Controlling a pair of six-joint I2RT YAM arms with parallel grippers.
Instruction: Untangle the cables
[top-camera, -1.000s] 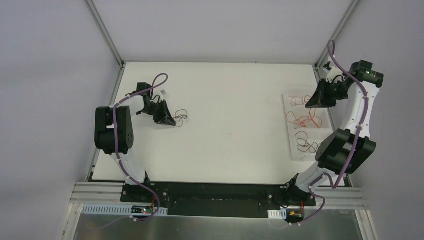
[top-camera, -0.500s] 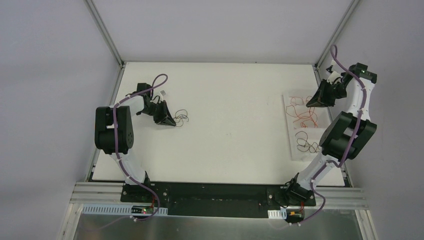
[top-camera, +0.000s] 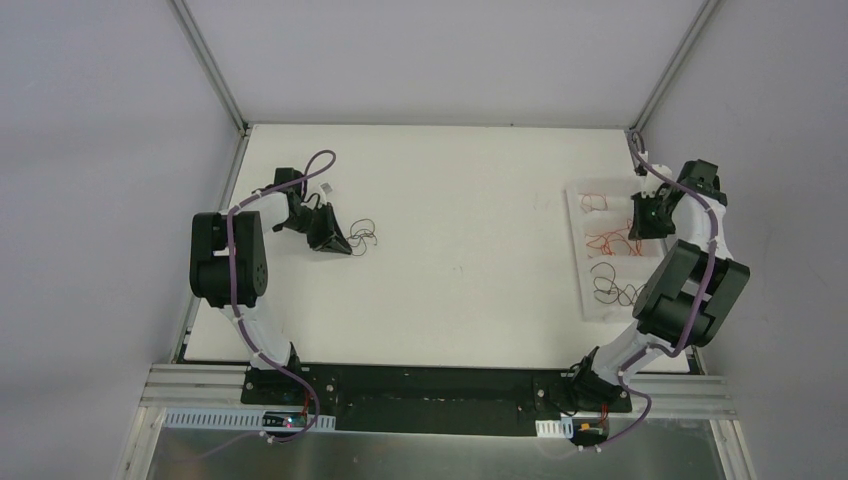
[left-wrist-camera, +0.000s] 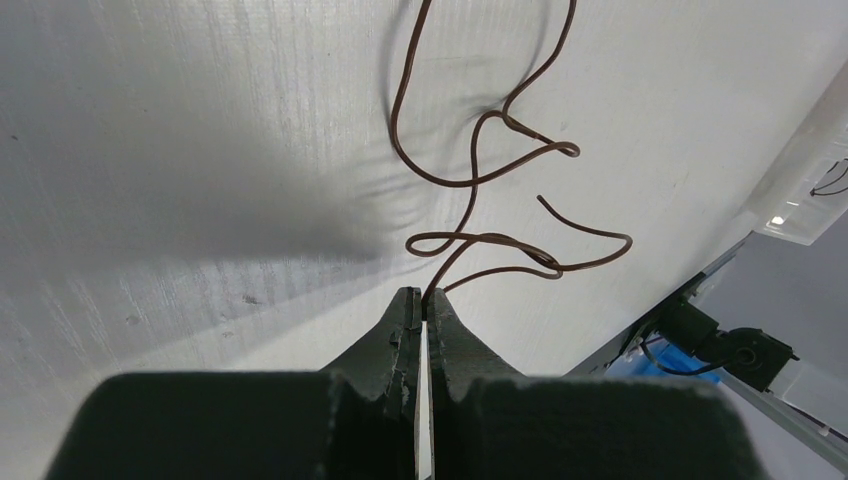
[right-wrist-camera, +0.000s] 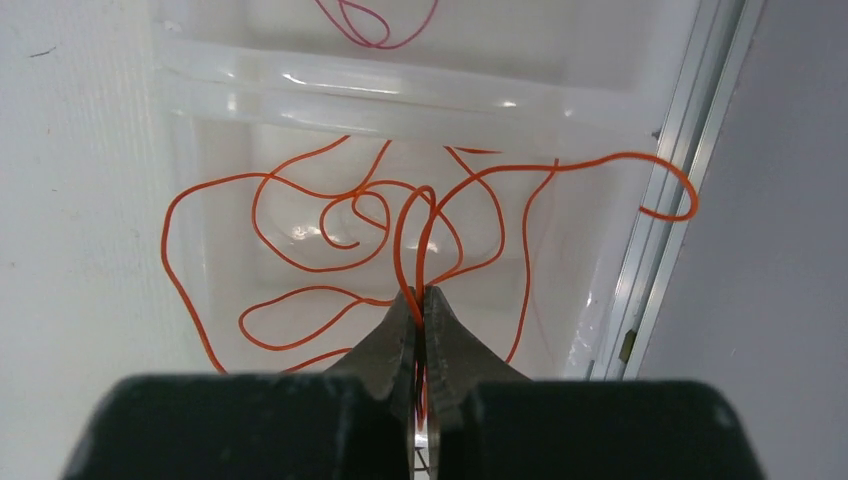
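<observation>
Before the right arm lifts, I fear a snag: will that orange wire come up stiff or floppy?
Probably springy: the orange wire holds open curls. Likely very light, being hair-thin. Its loops cross in the tray, so it may snag.

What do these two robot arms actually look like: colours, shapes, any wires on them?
The left arm and right arm mix white tube sections with boxy black joints. A thick purple hose runs along the outside of each. The left gripper and right gripper are dark, with two wedge-shaped fingers that narrow to thin tips. No markings are readable.
</observation>
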